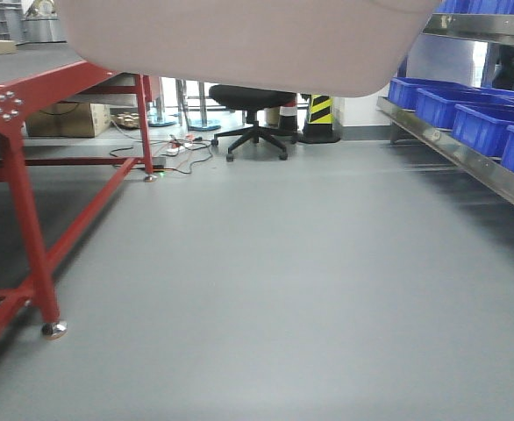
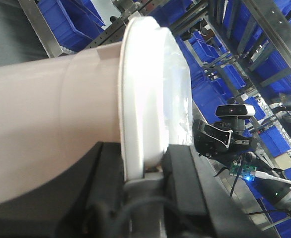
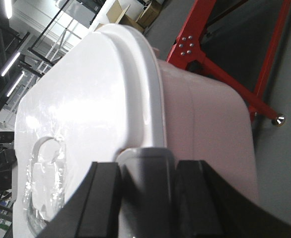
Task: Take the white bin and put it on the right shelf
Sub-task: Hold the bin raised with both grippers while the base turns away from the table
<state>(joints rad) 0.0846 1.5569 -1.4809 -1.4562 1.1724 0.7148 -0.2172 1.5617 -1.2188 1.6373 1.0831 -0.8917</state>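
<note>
Bin (image 1: 239,44) fills the top of your front view, its pale underside well above the floor (image 1: 283,289) and touching nothing below. Your left hand (image 2: 143,171) is clamped on the bin: one dark finger (image 2: 106,178) lies against the tub wall, the other against the top of the white lid (image 2: 148,84), with the lid's lip pinched between them. Your right hand (image 3: 148,171) grips the lip the same way, one finger over the lid, one on the wall side.

Right of the bin runs the shelf (image 1: 467,162), its steel front rail slanting away, with blue crates (image 1: 481,123) standing on it. The bin is apart from the shelf, not on it. Left of the bin stands the red-framed surface (image 1: 29,96), also apart. Beyond the bin, under its far edge, you see a black chair (image 1: 253,110).
</note>
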